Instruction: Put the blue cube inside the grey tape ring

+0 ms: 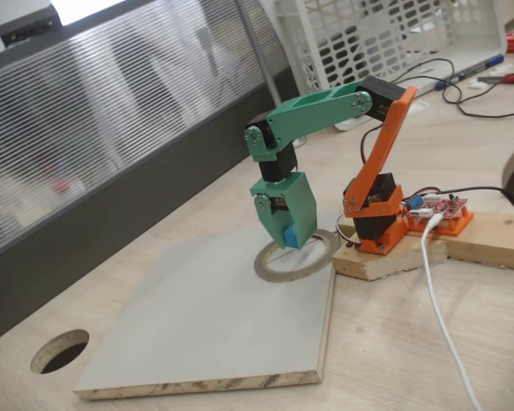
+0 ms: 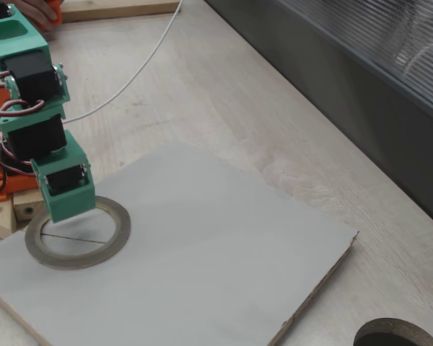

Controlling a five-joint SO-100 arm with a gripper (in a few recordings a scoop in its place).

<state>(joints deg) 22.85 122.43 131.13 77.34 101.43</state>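
In a fixed view the blue cube [image 1: 289, 235] sits between the jaws of my green gripper [image 1: 287, 243], which points down and is shut on it. The cube hangs just above the grey tape ring [image 1: 278, 272], over the ring's left part, and the ring lies flat on the grey board. From the other side, the gripper [image 2: 70, 214] stands over the upper rim of the tape ring [image 2: 79, 261], and its body hides the cube. Whether the cube touches the board inside the ring, I cannot tell.
The grey board [image 1: 206, 334] lies on the wooden table. A round hole [image 1: 58, 351] is cut in the tabletop near the board's corner. The arm's orange base stands on a wooden block [image 1: 385, 261]. A white cable [image 1: 441, 308] runs forward from it. A white basket [image 1: 385, 34] stands behind.
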